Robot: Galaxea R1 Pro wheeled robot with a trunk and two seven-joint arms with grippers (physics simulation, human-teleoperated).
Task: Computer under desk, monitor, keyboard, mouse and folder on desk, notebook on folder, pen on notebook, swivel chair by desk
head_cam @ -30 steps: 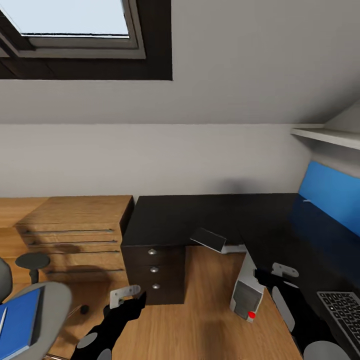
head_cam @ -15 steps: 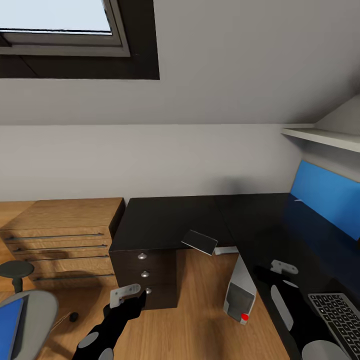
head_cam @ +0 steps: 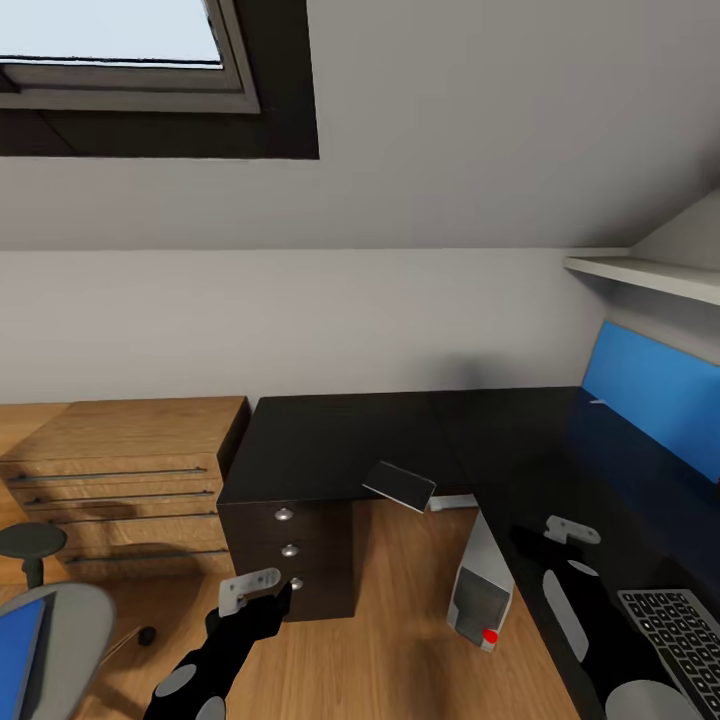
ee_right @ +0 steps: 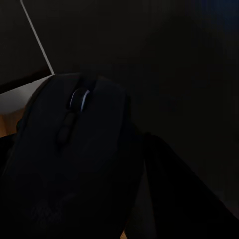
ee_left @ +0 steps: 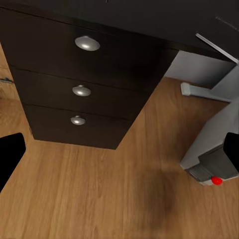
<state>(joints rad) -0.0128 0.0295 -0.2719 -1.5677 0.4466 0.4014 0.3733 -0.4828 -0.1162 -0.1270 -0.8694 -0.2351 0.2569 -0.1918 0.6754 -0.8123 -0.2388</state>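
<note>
My right gripper (head_cam: 522, 548) hovers low over the black desk (head_cam: 330, 440), shut on the black mouse (ee_right: 74, 129), which sits between its dark fingers (ee_right: 169, 194). The keyboard (head_cam: 678, 640) lies on the desk just behind that arm. Under the desk stands the grey computer tower (head_cam: 478, 595), also seen as the tower (ee_left: 214, 149) with a red button. At the lower left the swivel chair (head_cam: 70, 630) carries the blue folder (head_cam: 18, 655). My left gripper (head_cam: 270, 603) is open above the wooden floor; between the open left gripper (ee_left: 119, 154) fingers there is nothing.
The desk's three-knob drawer unit (head_cam: 290, 550) faces my left gripper. A wooden dresser (head_cam: 120, 470) stands left of it. A dark flat slab (head_cam: 400, 484) juts out at the desk's inner corner. A blue upright panel (head_cam: 650, 395) and a shelf (head_cam: 640, 275) line the right wall.
The camera has swung to the right, so the desk, dresser and chair sit further left in the picture. Both arms keep their poses and the right gripper still holds the mouse.
</note>
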